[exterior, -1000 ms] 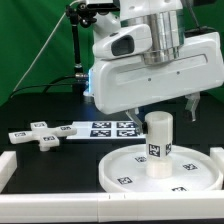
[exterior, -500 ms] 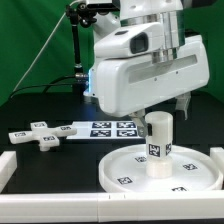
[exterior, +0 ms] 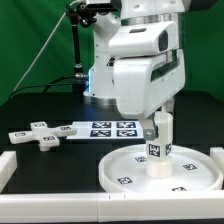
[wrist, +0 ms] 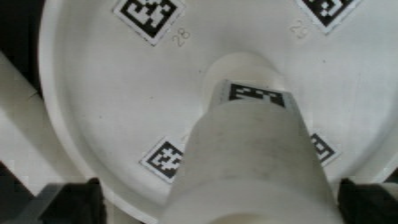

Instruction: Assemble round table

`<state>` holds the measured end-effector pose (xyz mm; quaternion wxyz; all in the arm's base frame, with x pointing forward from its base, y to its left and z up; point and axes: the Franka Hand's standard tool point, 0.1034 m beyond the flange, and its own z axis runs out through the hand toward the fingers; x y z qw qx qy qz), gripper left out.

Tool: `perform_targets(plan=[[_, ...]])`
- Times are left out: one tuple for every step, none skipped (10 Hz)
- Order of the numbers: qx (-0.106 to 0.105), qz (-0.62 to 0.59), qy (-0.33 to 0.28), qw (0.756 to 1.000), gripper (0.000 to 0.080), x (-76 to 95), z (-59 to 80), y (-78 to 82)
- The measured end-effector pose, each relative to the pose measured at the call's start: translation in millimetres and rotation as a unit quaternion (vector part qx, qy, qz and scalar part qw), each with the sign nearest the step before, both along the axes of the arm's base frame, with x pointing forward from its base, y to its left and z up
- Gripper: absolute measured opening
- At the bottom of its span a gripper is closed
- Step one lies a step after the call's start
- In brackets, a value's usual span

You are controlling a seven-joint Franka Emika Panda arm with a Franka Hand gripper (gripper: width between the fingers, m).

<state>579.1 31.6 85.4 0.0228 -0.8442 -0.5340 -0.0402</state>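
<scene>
The round disc (exterior: pixel 118 170) lies flat on the table at the front, rim up. The short cylinder leg (exterior: pixel 160 150) stands upright on its central hub. My gripper (exterior: pixel 158 128) hangs straight over the leg, with its fingers down either side of the leg's upper part. In the wrist view the leg (wrist: pixel 249 150) runs between the two dark fingers (wrist: pixel 80 200). Gaps show beside the leg, wider on one side, so the gripper (wrist: pixel 222 205) is open around it. The disc (wrist: pixel 107 90) fills the background there. The cross-shaped foot (exterior: pixel 40 133) lies on the exterior view's left.
The marker board (exterior: pixel 108 128) lies flat between the foot and the disc. White rails frame the work area at the exterior view's left (exterior: pixel 5 168) and right (exterior: pixel 217 155). The arm's base stands behind.
The hand has turned about its vertical axis over the leg, so its broad face now shows narrower. The leg, disc and foot have not moved.
</scene>
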Motion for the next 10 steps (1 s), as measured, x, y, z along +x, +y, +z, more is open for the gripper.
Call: perform_targets(plan=[[-0.006, 0.039, -0.005, 0.999, 0.0649, 0.9, 0.1, -1.6], [-0.018, 0.105, -0.012, 0.994, 0.0649, 2.2, -0.1, -3.1], [-0.027, 0.145, -0.014, 0.989, 0.0649, 2.0, -0.8, -3.2], [-0.036, 0.184, -0.016, 0.982, 0.0649, 3.0, -0.2, -3.5], [-0.042, 0.219, -0.017, 0.975, 0.0649, 3.2, -0.3, -3.8], [-0.043, 0.232, -0.017, 0.972, 0.0649, 3.2, -0.4, -4.8], [-0.043, 0.237, -0.017, 0.970, 0.0649, 2.6, -0.8, -5.2], [-0.042, 0.232, -0.016, 0.972, 0.0649, 1.8, -1.4, -5.2], [-0.042, 0.232, -0.015, 0.972, 0.0515, 1.0, -1.9, -5.2], [-0.040, 0.232, -0.004, 0.972, 0.0515, -4.1, -4.0, -5.9]])
